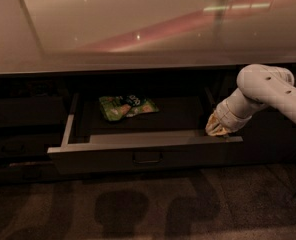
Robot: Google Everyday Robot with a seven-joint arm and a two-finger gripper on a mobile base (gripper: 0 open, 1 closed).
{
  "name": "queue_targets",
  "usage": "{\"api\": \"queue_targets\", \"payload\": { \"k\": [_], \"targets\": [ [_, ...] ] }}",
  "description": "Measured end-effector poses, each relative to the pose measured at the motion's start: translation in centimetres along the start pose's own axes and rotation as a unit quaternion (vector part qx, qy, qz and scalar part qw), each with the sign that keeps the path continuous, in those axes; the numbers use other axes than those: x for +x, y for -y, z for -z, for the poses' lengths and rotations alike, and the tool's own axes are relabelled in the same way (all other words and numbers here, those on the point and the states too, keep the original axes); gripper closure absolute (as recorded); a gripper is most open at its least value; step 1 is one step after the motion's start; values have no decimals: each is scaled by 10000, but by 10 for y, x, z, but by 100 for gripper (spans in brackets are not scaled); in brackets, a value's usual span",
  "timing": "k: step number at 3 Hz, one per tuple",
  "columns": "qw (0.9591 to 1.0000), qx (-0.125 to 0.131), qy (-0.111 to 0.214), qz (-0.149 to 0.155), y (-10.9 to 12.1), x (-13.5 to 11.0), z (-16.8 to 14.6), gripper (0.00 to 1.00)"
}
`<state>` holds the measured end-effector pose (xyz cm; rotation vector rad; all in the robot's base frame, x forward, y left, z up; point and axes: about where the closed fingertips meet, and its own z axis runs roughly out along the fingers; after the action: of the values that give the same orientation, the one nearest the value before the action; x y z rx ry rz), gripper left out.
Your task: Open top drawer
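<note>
Grey top drawer (108,159) stands open, end effector (218,128) at right rim.

You're looking at a dark grey drawer (103,160) holding a green packet (124,108) (dark print on top), with the white arm's (268,86) cream gripper (219,129) at its right front corner, under a glossy beige counter (113,29).

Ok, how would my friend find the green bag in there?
Look under the long shiny countertop to the pulled-out top drawer. The green bag lies on its dark floor, left of middle, away from the robot's tool at the drawer's right front corner. It's the only colourful thing inside.
</note>
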<state>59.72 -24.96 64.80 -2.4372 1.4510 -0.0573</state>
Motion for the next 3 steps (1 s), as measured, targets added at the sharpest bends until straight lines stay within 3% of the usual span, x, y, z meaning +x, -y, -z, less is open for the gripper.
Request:
{"api": "queue_targets", "payload": {
  "k": [1,3],
  "targets": [
    [10000,0,0,0,0,0,0,82],
    [10000,-1,1,0,0,0,0,35]
  ]
}}
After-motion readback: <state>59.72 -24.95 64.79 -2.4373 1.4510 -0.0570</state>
